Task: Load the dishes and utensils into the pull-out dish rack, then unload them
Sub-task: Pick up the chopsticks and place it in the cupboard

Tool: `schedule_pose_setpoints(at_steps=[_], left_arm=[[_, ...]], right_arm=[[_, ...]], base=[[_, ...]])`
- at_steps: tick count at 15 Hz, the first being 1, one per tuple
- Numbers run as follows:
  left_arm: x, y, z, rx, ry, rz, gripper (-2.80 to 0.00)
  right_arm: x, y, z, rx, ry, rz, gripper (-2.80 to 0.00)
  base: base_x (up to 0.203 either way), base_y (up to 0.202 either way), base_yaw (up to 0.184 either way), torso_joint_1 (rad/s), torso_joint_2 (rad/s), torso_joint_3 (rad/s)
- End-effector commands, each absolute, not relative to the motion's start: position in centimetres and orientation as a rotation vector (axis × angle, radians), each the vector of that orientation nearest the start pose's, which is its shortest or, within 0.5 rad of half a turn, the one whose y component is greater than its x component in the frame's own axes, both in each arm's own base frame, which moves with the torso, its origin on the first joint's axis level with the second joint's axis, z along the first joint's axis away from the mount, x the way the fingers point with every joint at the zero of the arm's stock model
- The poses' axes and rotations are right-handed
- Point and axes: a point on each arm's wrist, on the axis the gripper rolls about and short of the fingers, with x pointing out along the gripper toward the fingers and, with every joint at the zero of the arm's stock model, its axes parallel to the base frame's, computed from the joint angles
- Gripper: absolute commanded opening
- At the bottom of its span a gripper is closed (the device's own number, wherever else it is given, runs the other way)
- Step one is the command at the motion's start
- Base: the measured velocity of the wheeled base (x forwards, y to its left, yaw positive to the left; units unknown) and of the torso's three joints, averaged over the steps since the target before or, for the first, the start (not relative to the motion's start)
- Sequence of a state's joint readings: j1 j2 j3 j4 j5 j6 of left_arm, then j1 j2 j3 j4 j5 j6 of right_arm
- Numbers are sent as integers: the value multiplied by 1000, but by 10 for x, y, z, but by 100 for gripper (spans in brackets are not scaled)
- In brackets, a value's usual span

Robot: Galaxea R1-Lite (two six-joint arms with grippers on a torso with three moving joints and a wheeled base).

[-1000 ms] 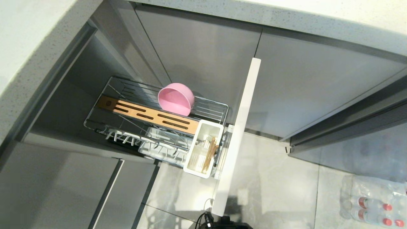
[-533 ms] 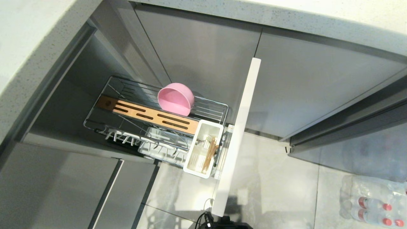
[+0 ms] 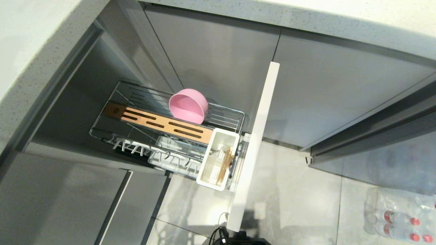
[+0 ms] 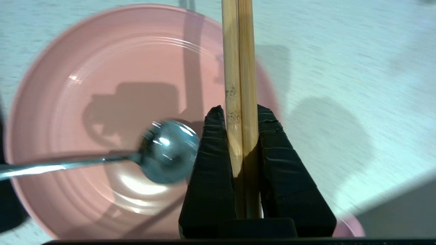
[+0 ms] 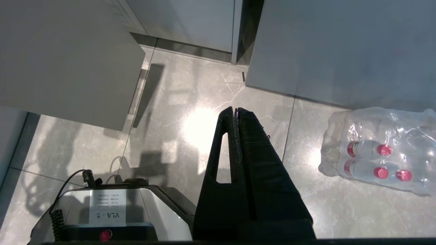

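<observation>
Change: nothing in the head view has shifted since the earlier frames.
Left gripper [image 4: 241, 117]: clamped on the chopsticks [image 4: 241, 68], which run straight out between its fingers.
Pink plate [image 4: 102, 68]: beneath the claw, on a pale counter.
Spoon [image 4: 168, 149]: bowl just beside the claw's finger, lying in the plate.
Right gripper [image 5: 235, 112]: fingers pressed together, empty, above the floor.
Pull-out dish rack [image 3: 136, 102]: drawn out, pink bowl [image 3: 188, 105] on its wires, well apart from both claws.

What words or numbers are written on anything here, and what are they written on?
"VLA - 8": white paper label on the robot's grey base, seen upside down in the right wrist view.
Smaller lines above it on that label: too small to read.
Labels on the shrink-wrapped pack of red-capped water bottles: too blurred to read.
Nothing else carries writing.
</observation>
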State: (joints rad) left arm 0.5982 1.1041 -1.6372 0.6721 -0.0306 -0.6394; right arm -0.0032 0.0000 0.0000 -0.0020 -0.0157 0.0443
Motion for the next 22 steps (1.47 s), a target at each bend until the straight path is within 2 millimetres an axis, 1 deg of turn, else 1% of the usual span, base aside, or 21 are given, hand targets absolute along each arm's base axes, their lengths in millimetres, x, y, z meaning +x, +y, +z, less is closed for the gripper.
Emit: schedule_pose_setpoints(at_steps=[1,3,6,8,12,13,15,18,19,21,22], left_arm=[[48,27,419,-651,-87,502,-280],[30,12,429,-646,-70,361,-280],[7,-2,439,-650,-14,153,-280],[5,-6,437,-660,77,-24,-280],[12,-10,429,-684,282,-334,-280],[18,-11,428,-686,332,-402,-280],[36,-12,423,-703,437,-509,-280],[68,-15,418,-694,550,-624,-280],[82,-16,416,-701,588,-659,-280],[107,-24,410,-712,683,-759,-280],[121,-32,405,-710,750,-812,-280]], right_arm=[[-23,0,76,44,-3,-18,-280],[-23,0,76,45,-1,-19,-280],[-23,0,76,45,-3,-19,-280],[-23,0,76,45,-3,-20,-280],[-23,0,76,44,-2,-19,-280],[-23,0,76,45,-4,-20,-280],[-23,0,76,45,-3,-19,-280],[-23,0,76,45,-3,-19,-280],[-23,0,76,45,-2,-19,-280],[-23,0,76,45,-3,-19,-280],[-23,0,76,45,-3,-19,-280]], base=[[0,0,0,0,0,0],[0,0,0,0,0,0],[0,0,0,0,0,0],[0,0,0,0,0,0],[0,0,0,0,0,0],[0,0,0,0,0,0],[0,0,0,0,0,0],[0,0,0,0,0,0],[0,0,0,0,0,0],[0,0,0,0,0,0],[0,0,0,0,0,0]])
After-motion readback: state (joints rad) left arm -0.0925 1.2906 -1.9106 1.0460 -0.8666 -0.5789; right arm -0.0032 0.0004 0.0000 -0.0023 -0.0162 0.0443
